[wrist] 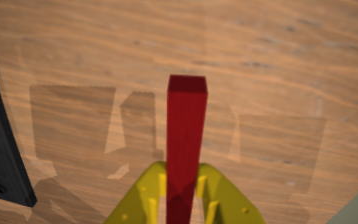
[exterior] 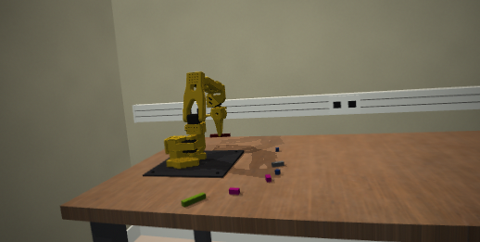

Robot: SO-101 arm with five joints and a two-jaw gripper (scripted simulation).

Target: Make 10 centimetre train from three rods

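The yellow jaws gripped a red rod (wrist: 186,135) above the wooden counter (wrist: 280,60), near the black base plate (exterior: 227,168).

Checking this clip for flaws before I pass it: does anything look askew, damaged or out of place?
Nothing looks damaged or spilled. The pincer is shut on the red rod, which sticks straight out over the table. The lime rod, two magenta rods and the grey rod lie scattered, not yet lined up.
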